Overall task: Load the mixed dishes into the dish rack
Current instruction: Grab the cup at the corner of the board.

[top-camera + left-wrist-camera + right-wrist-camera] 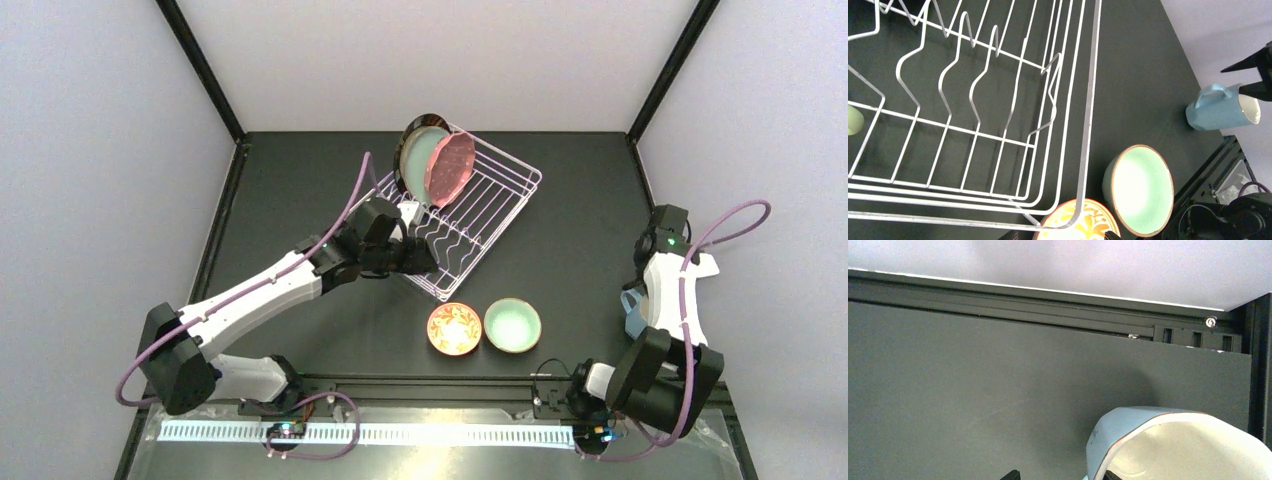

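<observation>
The white wire dish rack (500, 190) stands at the table's middle back. The cream plate with dark rim (408, 140), the teal plate (428, 152) and the pink plate (452, 167) stand upright at its far end. My left gripper (425, 262) is open and empty over the rack's near corner (1090, 100). The red-orange bowl (454, 329) and the mint bowl (512, 325) sit just in front of the rack. My right gripper (638, 290) is open, its fingers either side of the blue mug's (1108, 430) wall.
The blue mug (1215, 112) lies near the table's right edge with my right gripper (1254, 75) at its mouth. The two bowls touch or nearly touch. A black frame rail (1048, 302) borders the table beyond the mug.
</observation>
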`<act>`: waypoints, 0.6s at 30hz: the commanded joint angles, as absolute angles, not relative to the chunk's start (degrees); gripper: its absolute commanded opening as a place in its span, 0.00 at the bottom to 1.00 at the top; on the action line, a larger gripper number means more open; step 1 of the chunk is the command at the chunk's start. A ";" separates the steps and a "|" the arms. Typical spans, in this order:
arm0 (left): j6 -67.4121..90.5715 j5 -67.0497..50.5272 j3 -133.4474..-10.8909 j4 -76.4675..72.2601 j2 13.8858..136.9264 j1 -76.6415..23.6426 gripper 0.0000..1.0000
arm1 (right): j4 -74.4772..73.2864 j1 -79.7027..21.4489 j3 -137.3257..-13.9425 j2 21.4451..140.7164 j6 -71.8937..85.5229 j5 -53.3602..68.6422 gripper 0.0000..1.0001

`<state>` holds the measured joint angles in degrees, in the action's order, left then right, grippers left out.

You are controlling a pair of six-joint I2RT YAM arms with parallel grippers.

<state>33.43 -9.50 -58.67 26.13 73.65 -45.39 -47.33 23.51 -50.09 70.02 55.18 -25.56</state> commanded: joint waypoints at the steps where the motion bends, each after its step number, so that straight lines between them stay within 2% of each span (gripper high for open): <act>1: 33.53 -9.33 -61.76 27.52 74.54 -45.18 0.99 | -45.52 23.91 -48.61 70.86 55.81 -24.49 0.91; 6: 33.50 -8.97 -62.15 28.24 74.71 -45.18 0.99 | -45.17 23.91 -47.27 72.08 57.12 -24.23 0.81; 16: 34.17 -8.47 -61.79 28.70 74.57 -45.18 0.99 | -44.47 23.91 -45.23 72.95 58.21 -24.68 0.37; 18: 34.32 -8.44 -61.79 28.66 74.57 -45.18 0.99 | -44.47 23.90 -45.09 72.87 57.96 -24.69 0.25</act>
<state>33.54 -9.13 -59.99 27.55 73.95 -45.39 -45.39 23.59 -45.89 72.40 57.17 -24.47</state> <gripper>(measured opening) 0.987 0.336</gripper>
